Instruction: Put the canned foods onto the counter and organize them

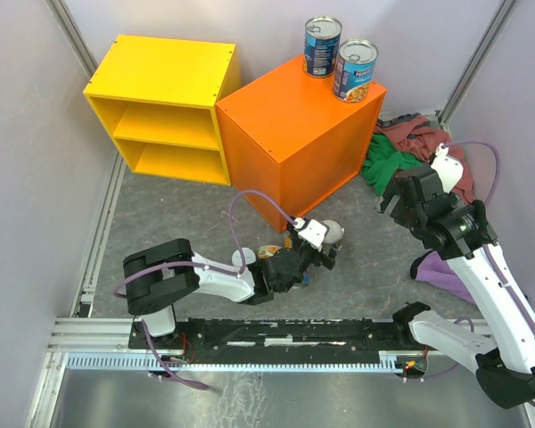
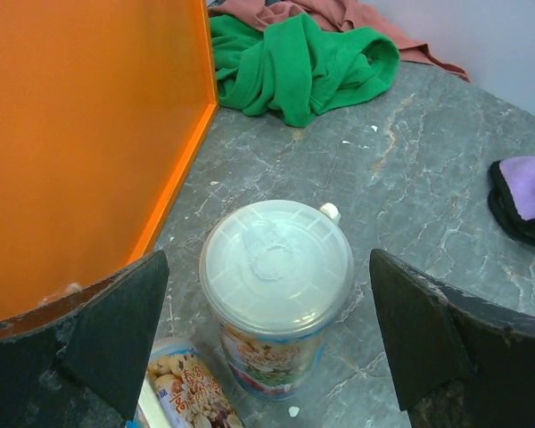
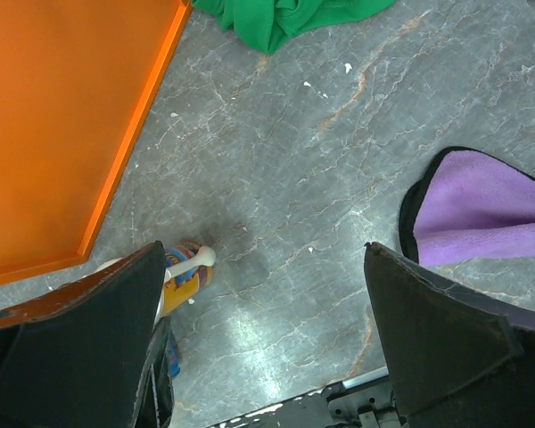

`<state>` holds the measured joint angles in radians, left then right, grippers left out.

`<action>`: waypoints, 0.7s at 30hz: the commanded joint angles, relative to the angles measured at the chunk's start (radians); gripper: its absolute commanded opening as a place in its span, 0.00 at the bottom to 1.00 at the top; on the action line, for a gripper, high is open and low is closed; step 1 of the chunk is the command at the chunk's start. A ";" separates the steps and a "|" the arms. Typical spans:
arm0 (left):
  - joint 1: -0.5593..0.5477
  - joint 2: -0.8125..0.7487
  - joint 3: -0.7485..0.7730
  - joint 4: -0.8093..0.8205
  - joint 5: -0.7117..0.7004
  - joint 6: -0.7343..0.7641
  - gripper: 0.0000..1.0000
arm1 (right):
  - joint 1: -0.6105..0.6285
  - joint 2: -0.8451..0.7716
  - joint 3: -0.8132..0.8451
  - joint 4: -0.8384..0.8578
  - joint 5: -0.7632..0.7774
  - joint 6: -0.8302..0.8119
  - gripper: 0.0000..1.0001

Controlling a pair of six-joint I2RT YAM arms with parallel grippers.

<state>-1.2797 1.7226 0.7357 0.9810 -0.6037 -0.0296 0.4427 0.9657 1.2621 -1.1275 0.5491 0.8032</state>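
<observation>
Two tall blue-labelled cans (image 1: 322, 45) (image 1: 354, 69) stand on the orange counter (image 1: 290, 125) near its back corner. On the floor by the counter's front corner an upright can with a clear plastic lid (image 2: 276, 267) (image 1: 333, 234) stands between the open fingers of my left gripper (image 2: 267, 259) (image 1: 316, 251), untouched. A second can (image 2: 192, 392) (image 1: 269, 253) lies on its side just beside it. My right gripper (image 3: 264, 248) (image 1: 398, 196) is open and empty, held above bare floor; the lidded can (image 3: 185, 267) peeks out behind its left finger.
A yellow open shelf unit (image 1: 165, 107) stands left of the counter. A green cloth (image 2: 303, 62) and reddish clothes (image 1: 419, 138) are heaped at the counter's right. A purple cloth (image 3: 481, 214) lies on the floor at right. A small pale round top (image 1: 243, 259) sits by the left arm.
</observation>
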 commanded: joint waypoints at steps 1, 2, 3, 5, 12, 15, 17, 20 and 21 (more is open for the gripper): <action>0.013 0.028 0.036 0.071 0.018 -0.012 0.99 | -0.004 0.005 0.002 0.038 0.005 -0.020 1.00; 0.015 0.034 0.036 0.074 0.022 -0.016 0.99 | -0.004 0.008 0.002 0.042 0.004 -0.021 1.00; 0.020 0.038 0.036 0.076 0.024 -0.020 1.00 | -0.005 0.011 0.000 0.045 0.003 -0.022 1.00; 0.025 0.046 0.038 0.079 0.050 -0.021 1.00 | -0.004 0.017 0.001 0.050 0.001 -0.024 1.00; 0.046 0.073 0.047 0.096 0.084 -0.022 0.99 | -0.004 0.036 0.004 0.060 -0.006 -0.031 1.00; 0.049 0.086 0.062 0.096 0.095 -0.013 0.98 | -0.004 0.035 0.001 0.056 -0.004 -0.031 1.00; 0.050 0.094 0.071 0.095 0.105 -0.007 0.97 | -0.004 0.029 -0.001 0.055 -0.004 -0.030 1.00; 0.052 0.110 0.096 0.079 0.131 0.000 0.94 | -0.004 0.026 -0.004 0.051 -0.003 -0.030 0.99; 0.053 0.116 0.105 0.069 0.139 0.000 0.92 | -0.005 0.027 -0.005 0.048 -0.003 -0.030 0.99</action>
<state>-1.2316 1.8202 0.7834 1.0050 -0.5030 -0.0307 0.4427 1.0039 1.2594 -1.0992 0.5392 0.7868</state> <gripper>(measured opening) 0.945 0.997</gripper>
